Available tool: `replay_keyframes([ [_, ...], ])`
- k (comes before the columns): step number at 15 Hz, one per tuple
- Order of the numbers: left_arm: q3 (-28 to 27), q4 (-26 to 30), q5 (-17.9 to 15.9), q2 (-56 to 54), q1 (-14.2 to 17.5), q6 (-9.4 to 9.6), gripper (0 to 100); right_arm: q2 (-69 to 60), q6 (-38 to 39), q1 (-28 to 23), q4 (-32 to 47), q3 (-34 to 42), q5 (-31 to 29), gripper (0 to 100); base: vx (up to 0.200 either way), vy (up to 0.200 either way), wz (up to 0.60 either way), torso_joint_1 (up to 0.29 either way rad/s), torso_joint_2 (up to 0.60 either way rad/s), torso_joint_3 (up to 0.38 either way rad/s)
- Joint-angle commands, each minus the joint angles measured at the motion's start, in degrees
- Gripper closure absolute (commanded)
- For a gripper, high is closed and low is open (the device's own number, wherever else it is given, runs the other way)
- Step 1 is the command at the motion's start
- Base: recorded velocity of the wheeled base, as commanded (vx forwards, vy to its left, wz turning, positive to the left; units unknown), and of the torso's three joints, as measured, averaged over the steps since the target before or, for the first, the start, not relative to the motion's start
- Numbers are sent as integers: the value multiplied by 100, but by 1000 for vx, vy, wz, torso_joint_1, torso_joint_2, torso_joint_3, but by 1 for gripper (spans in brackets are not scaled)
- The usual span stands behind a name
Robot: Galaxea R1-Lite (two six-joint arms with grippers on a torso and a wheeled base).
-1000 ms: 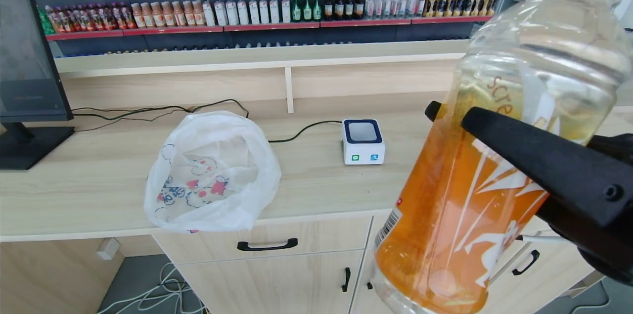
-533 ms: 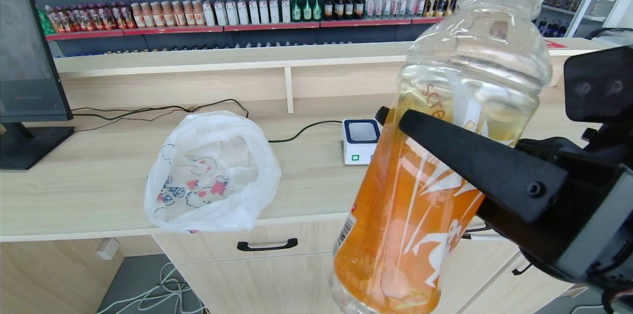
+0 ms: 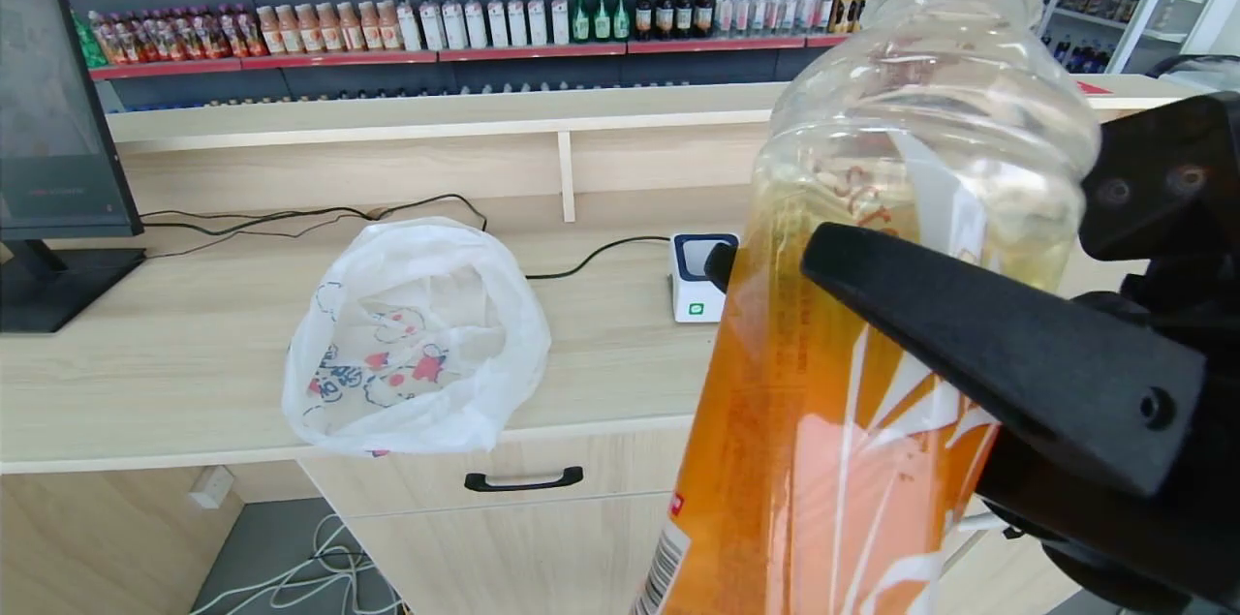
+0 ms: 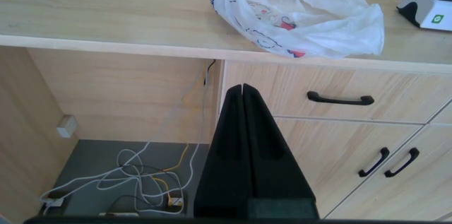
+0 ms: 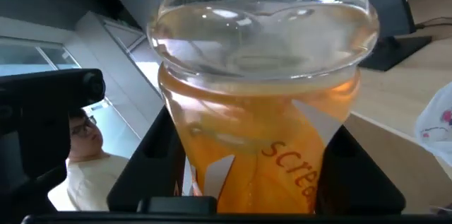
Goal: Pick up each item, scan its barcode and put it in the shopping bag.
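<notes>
Orange-labelled bottle (image 3: 833,460), barcode (image 3: 665,574) at its base, is clamped in the right end effector (image 3: 765,261); left end effector (image 4: 242,93) closed.

Clear, orange-labelled bottle (image 3: 775,402) hangs nearly upright aloft; white shopping bag (image 3: 417,334) lies open near scanner (image 3: 690,288).

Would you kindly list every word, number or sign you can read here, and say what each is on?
Nothing reads as a whole word.
bottle: orange lettering, partly hidden, no whole word.
barcode on the bottle: digits too small.
scanner: a green icon, no letters.
shopping bag: cartoon print, lettering blurred.
monitor: one small line, too small.
</notes>
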Motion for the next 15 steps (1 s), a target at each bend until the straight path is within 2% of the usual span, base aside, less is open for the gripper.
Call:
replay_keyframes([
  [1,0,-2,2,0,0,-2,100,-127,218,41,-6,-14,1,100,0,0,0,0,0,0],
  [7,0,-2,2,0,0,-2,100,-417,868,50,-6,-22,1,100,0,0,0,0,0,0],
  [11,0,-2,2,9,0,-2,100,-532,886,94,-6,30,1,100,0,0,0,0,0,0],
  [15,0,-2,2,9,0,-2,100,-743,886,437,-6,215,-8,100,0,0,0,0,0,0],
])
